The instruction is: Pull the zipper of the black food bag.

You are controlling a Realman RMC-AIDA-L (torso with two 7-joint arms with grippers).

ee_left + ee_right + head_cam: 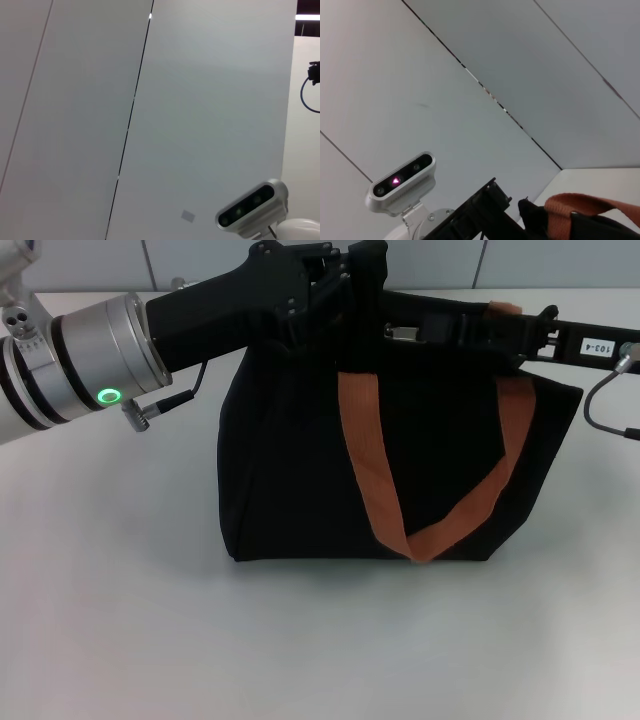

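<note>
The black food bag (pixel 300 470) is seen standing upright on the white counter (pixel 120 620), a little toward 1 o'clock from the middle of the head view. An orange-brown strap (pixel 372 475) hangs down the front of the bag in a V shape, and its low point is near the bottom edge of the bag. A second strap (pixel 585 205) is seen in the right wrist view, curving over the black top of the bag.

The zipper (pixel 403 333) is seen as a small silver bit on the top edge of the bag, at about 1 o'clock in the head view.

The left claw (pixel 345 285) is reached in from 9 o'clock, and it is placed over the top corner of the bag, just beside the zipper. It is black against the black bag, so whether its fingers are wide or narrow cannot be told. A green light ring (pixel 108 396) is lit on the silver part of the left arm.

The right claw (pixel 520 335) is reached in from 3 o'clock and is laid along the top edge of the bag, near where the strap goes over. How it is set, wide or narrow, cannot be told either.

In the left wrist view only a grey wall (pixel 200 100) and a small grey camera (pixel 252 207) are seen. A camera like it (pixel 402 182) is seen in the right wrist view.
</note>
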